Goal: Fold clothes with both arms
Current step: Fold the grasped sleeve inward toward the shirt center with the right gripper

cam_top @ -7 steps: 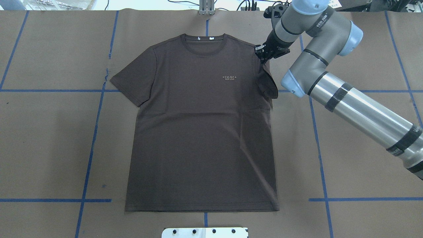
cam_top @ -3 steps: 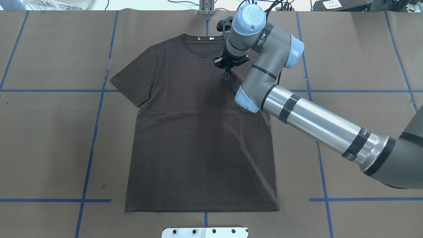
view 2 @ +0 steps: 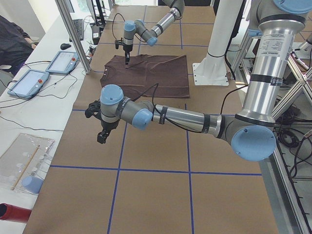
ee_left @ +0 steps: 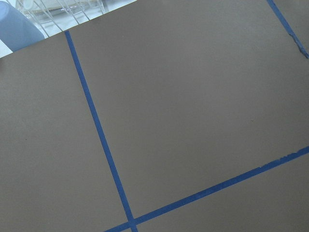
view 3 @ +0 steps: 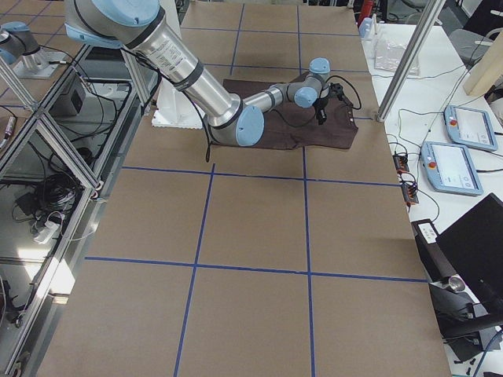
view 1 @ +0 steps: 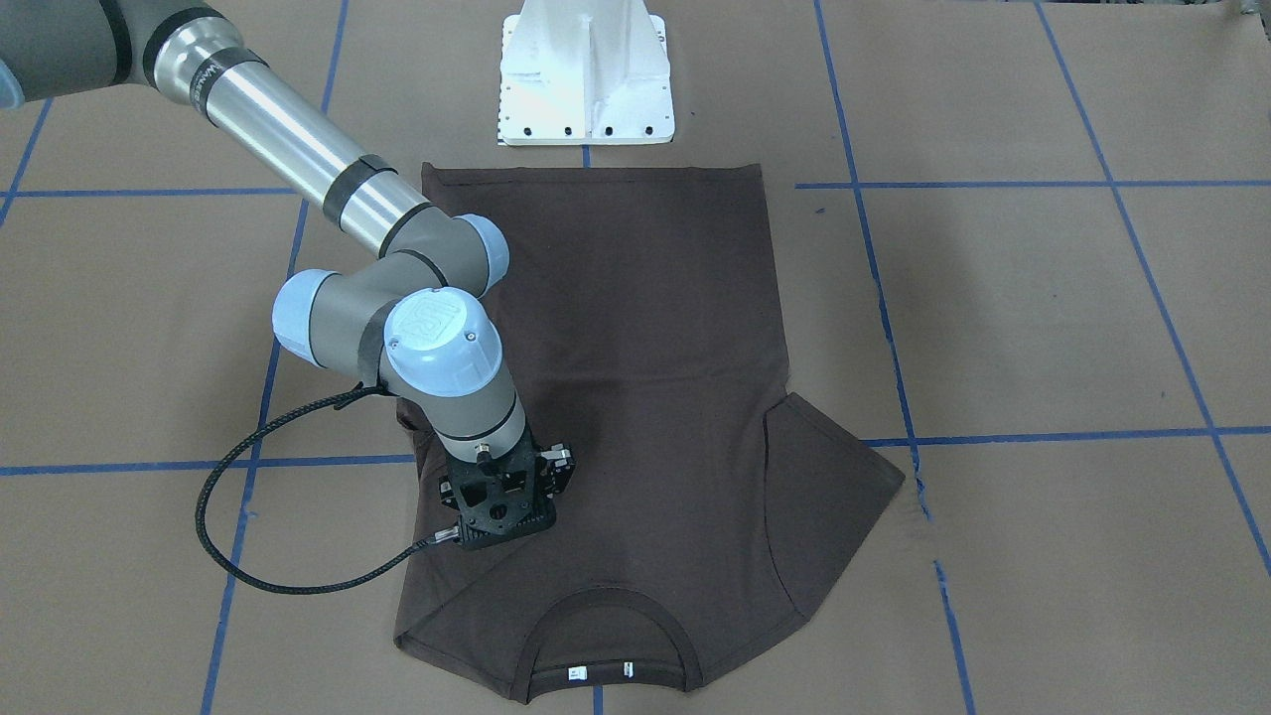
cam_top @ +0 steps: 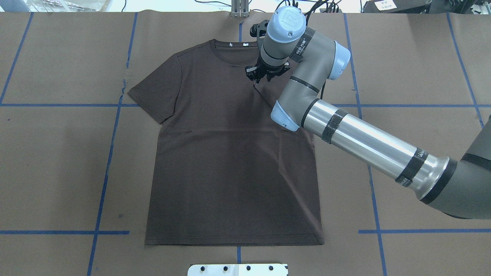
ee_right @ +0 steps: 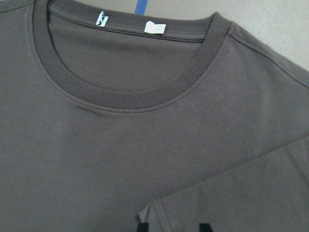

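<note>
The dark brown T-shirt lies flat, front up, with its collar at the far edge and its hem near the base. Its right sleeve is folded inward onto the chest and hides the print. My right gripper hangs just above that sleeve's tip. The right wrist view shows its fingers apart and holding nothing, with the sleeve flat below and the white neck labels above. The other sleeve is spread out. My left gripper shows only in the exterior left view, off the shirt; I cannot tell whether it is open or closed.
The white base pedestal stands by the hem. Blue tape lines cross the brown paper table cover. Two tablets and a metal post stand along the far side of the table.
My right gripper carried the right sleeve from the shoulder edge inward across the chest, covering the print. In the last half second it opened and let the sleeve go.
</note>
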{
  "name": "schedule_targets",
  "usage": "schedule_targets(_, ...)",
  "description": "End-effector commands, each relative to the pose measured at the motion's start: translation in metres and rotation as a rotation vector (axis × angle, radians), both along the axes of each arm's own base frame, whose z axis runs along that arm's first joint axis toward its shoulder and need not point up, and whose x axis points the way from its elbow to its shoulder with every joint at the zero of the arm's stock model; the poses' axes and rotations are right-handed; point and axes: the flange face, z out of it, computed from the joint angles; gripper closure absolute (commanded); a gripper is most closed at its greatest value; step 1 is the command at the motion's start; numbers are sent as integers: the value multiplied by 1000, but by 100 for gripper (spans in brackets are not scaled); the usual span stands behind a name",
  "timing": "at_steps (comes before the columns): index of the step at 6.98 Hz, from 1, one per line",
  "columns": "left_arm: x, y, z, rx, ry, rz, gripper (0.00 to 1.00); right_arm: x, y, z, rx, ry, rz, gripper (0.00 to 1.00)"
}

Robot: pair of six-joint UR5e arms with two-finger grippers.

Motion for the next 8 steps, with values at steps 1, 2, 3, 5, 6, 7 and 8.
schedule_targets(1,71,-20,-29,-2,109,-60,0,64,-23,6,-168,-30,-32,0)
schedule_targets(2,129,-19,-57,-30,200,-100,0,115,-19,9,-276,-4,-23,0)
schedule_targets(3,181,-19,-77,-66,209,-175,0,173,-8,32,-330,-27,-30,0)
schedule_targets(5,273,9,-93,-171,237,-280,0,241,-6,87,-254,-59,-137,0)
schedule_targets(6,323,24,-97,-198,234,-336,0,251,0,87,-262,-43,-113,0)
schedule_targets(7,352,33,-99,-217,234,-341,0,255,14,103,-293,-28,-95,0)
schedule_targets(8,365,29,-98,-227,228,-364,0,263,24,111,-285,-29,-86,0)
